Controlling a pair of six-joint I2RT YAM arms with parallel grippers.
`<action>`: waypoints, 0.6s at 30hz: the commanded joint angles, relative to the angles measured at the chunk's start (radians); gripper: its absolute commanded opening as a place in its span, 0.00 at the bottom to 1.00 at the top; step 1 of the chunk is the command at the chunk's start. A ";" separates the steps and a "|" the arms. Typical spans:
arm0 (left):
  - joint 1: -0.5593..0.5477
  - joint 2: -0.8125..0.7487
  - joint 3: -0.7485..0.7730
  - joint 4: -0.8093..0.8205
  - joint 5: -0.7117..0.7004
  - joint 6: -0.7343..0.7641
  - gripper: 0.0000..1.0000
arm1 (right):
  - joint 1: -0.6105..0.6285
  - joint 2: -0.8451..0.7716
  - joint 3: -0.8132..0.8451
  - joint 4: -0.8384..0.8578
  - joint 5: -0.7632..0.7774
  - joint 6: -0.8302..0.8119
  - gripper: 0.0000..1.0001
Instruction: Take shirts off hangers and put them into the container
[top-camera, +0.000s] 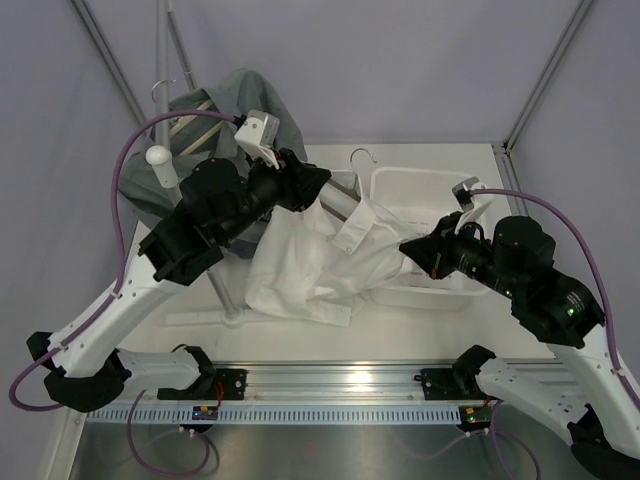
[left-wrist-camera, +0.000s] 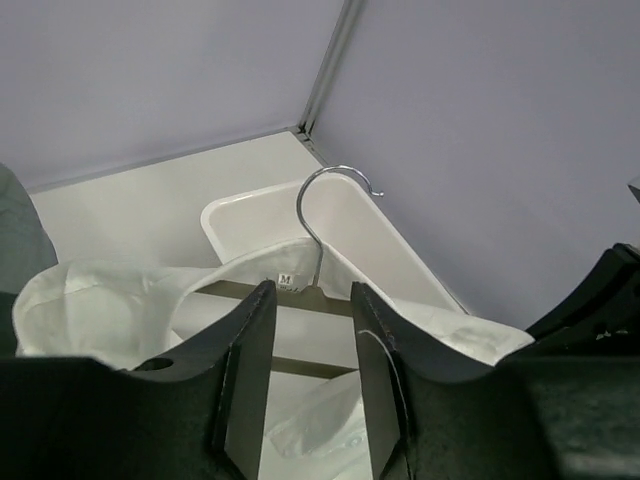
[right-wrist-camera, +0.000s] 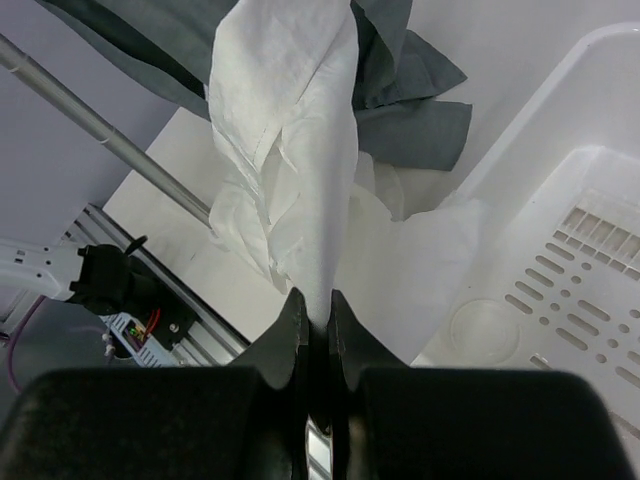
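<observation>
White thin collared shirt (top-camera: 300, 270) sits on slim light-wood hanger (left-wrist-camera: 305, 297) with metal hook and drapes over the left rim of white slotted plastic basket (top-camera: 430, 180). Right gripper (right-wrist-camera: 312, 305) is pinched tight on a shirt fold. Left gripper (left-wrist-camera: 312, 292) is partly open, straddling the hanger's middle; contact unclear. Dull grey-green shirt (top-camera: 225, 100) is at back left.

The pale table (top-camera: 440, 158) carries the container (top-camera: 400, 176) at its far right. The white shirt (top-camera: 300, 275) sprawls across the middle, its right edge reaching the container's near rim.
</observation>
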 joint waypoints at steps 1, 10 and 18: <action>-0.037 -0.001 -0.017 0.028 -0.162 -0.019 0.35 | -0.008 -0.015 0.037 0.071 -0.102 0.024 0.00; -0.060 -0.017 -0.077 0.034 -0.188 -0.060 0.31 | -0.008 0.019 0.052 0.098 -0.153 0.055 0.00; -0.062 -0.024 -0.127 0.057 -0.169 -0.080 0.33 | -0.008 0.030 0.078 0.127 -0.229 0.061 0.00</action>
